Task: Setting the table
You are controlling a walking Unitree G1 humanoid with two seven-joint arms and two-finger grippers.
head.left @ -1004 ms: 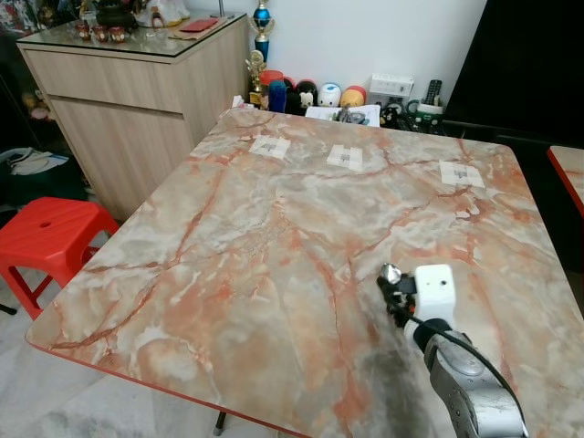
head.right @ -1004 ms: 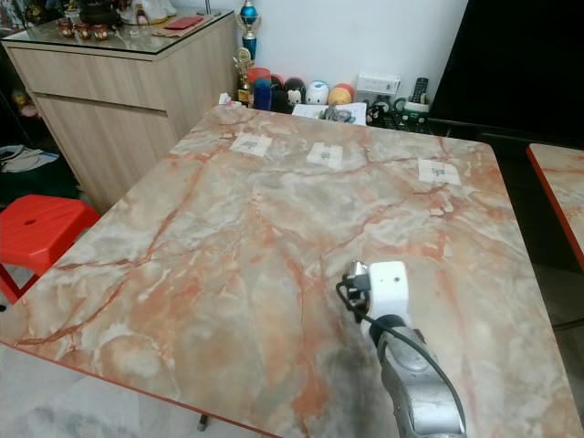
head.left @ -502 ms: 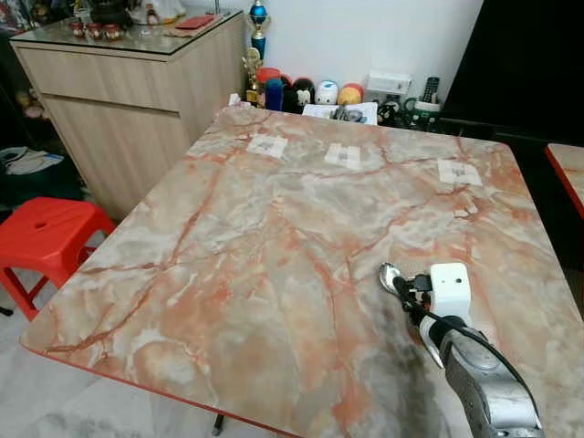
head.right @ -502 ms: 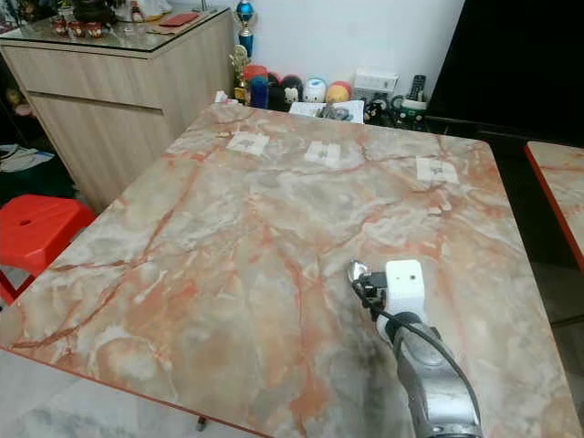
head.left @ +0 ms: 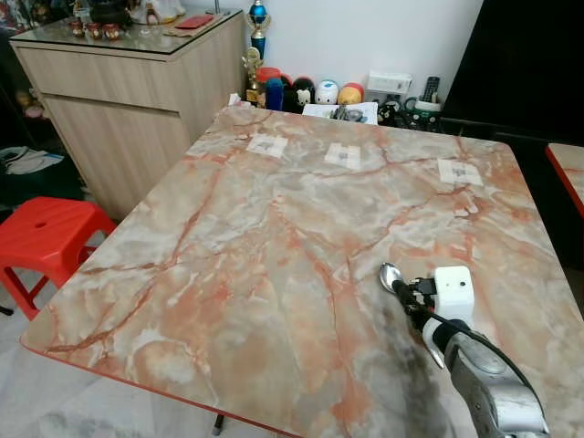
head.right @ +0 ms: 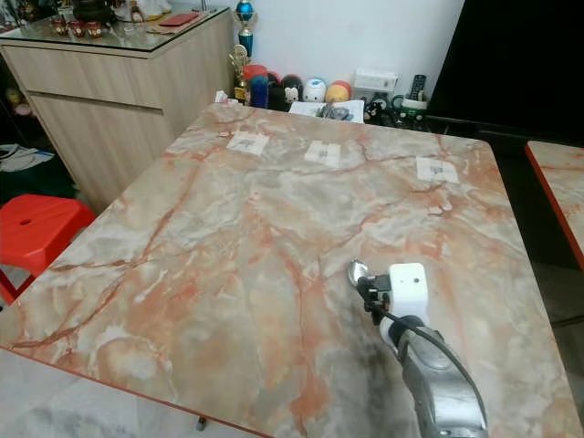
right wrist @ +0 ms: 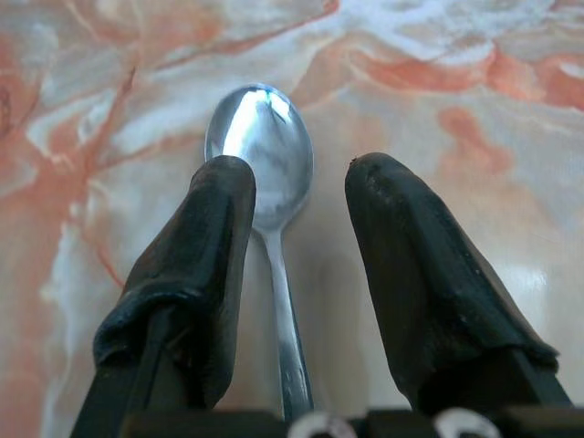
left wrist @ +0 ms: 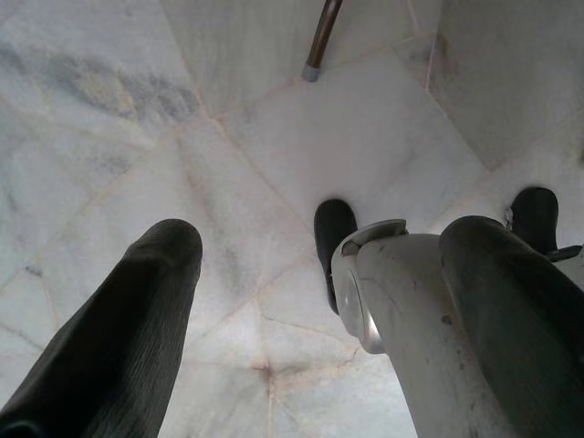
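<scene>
1 spoon (right wrist: pixel 265 173) lies flat on the marble table (head.left: pixel 274 228), near the right front part, and my right gripper (right wrist: pixel 301 196) hangs low over it with its 2 black fingers parted to either side of the handle, nothing clenched. It looks let go, though I can't quite tell whether 1 finger (right wrist: pixel 205 255) brushes the bowl's edge. I judge this low, straddling pose suits laying cutlery down gently. The spoon's long axis runs away from me: bowl toward the far edge, handle back under my wrist. My left gripper (left wrist: pixel 301 301) hangs idle, fingers spread, over pale floor tiles (left wrist: pixel 137 109).
</scene>
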